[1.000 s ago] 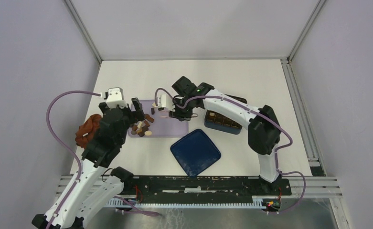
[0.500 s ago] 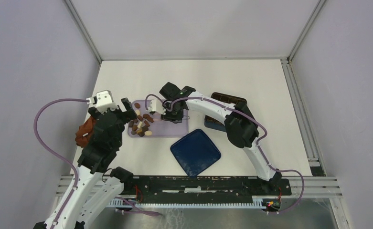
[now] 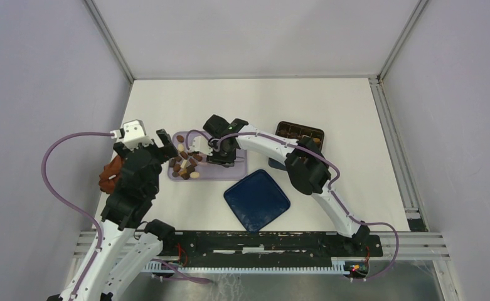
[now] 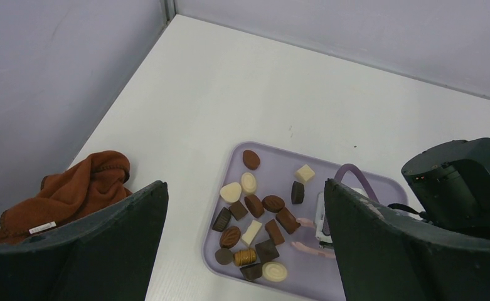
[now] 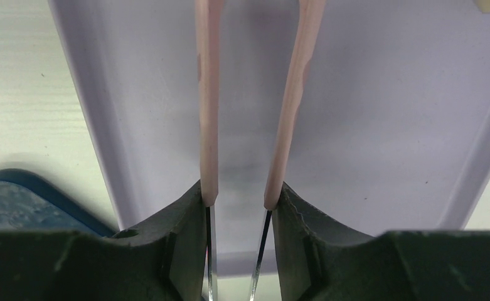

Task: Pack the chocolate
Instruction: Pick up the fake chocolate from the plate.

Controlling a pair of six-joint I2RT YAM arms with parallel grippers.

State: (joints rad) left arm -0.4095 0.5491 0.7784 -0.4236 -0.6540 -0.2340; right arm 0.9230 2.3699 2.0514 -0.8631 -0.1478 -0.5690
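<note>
Right hand [image 5: 237, 204]: clamped on pink tongs [image 5: 208, 113]. Advised: tips level, straddling one chocolate [image 4: 272, 203] before squeezing. Left hand [image 4: 242, 244]: wide apart, empty.

Top camera looks down from behind; wrist cameras, close, share the lavender tray [image 3: 229, 174].

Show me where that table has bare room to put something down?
Bare: the far strip of the table beyond the purple tray and dark box, and the right margin beside that box. Crowded: the tray, with the chocolate and the right gripper holding pink tongs over it.
</note>
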